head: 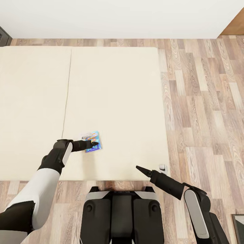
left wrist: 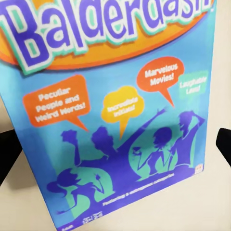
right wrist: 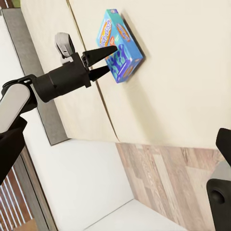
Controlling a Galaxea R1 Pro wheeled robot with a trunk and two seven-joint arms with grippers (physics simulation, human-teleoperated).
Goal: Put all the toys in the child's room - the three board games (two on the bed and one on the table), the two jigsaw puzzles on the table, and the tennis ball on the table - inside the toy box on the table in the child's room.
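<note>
Hovering over the blue board game (head: pixel 92 141) on the bed (head: pixel 115 101), left gripper (head: pixel 96 144) jaws apart.

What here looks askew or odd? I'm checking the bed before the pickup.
Nothing stands out. The blue board game lies flat and intact on the bed, slightly turned from its edges. The left gripper is open at it.

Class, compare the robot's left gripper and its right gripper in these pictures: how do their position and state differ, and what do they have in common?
The left gripper reaches out over the bed, right at the blue board game; the right gripper hangs near the bed's edge, away from any toy. The left gripper's fingers are spread, one to each side of the box; the right gripper's fingers are spread apart too. Both are dark, pointed and hold nothing.
</note>
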